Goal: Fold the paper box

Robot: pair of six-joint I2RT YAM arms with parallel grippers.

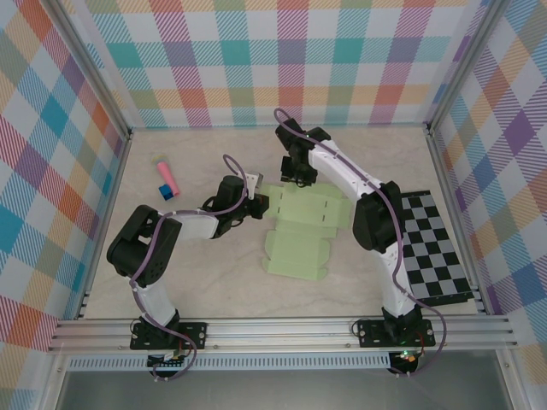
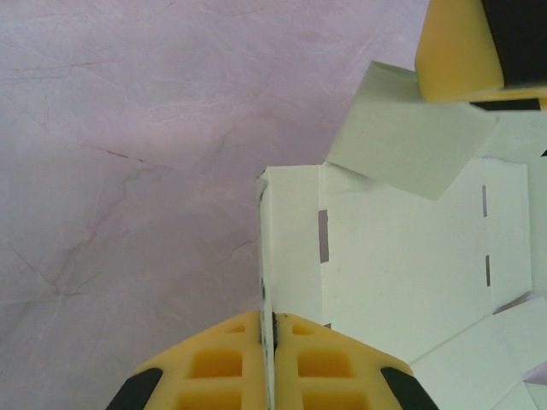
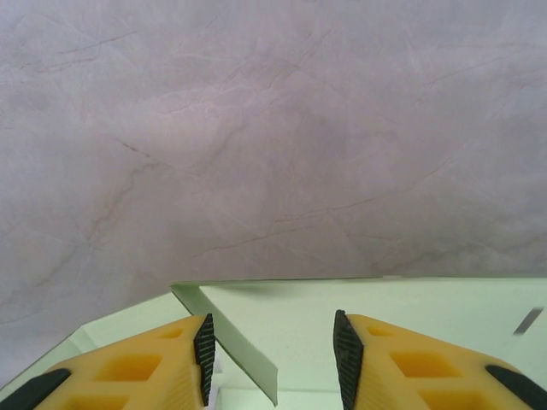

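The paper box (image 1: 301, 232) is a pale green flat tabbed cut-out lying mid-table. My left gripper (image 1: 255, 205) is at its left edge, shut on a thin side flap that stands upright, as the left wrist view shows (image 2: 267, 318). The sheet (image 2: 402, 273) spreads to the right of those jaws. My right gripper (image 1: 296, 177) hangs over the sheet's far edge and is open (image 3: 273, 342). A narrow folded-up flap (image 3: 248, 354) rises between its fingers, close to the left pad. One yellow right finger (image 2: 457, 51) rests over a tab.
A pink stick, a small blue cube and a small green piece (image 1: 156, 159) lie at the back left. A black-and-white checkered board (image 1: 432, 248) lies at the right. Plaid walls and metal posts enclose the marbled table (image 1: 205, 282).
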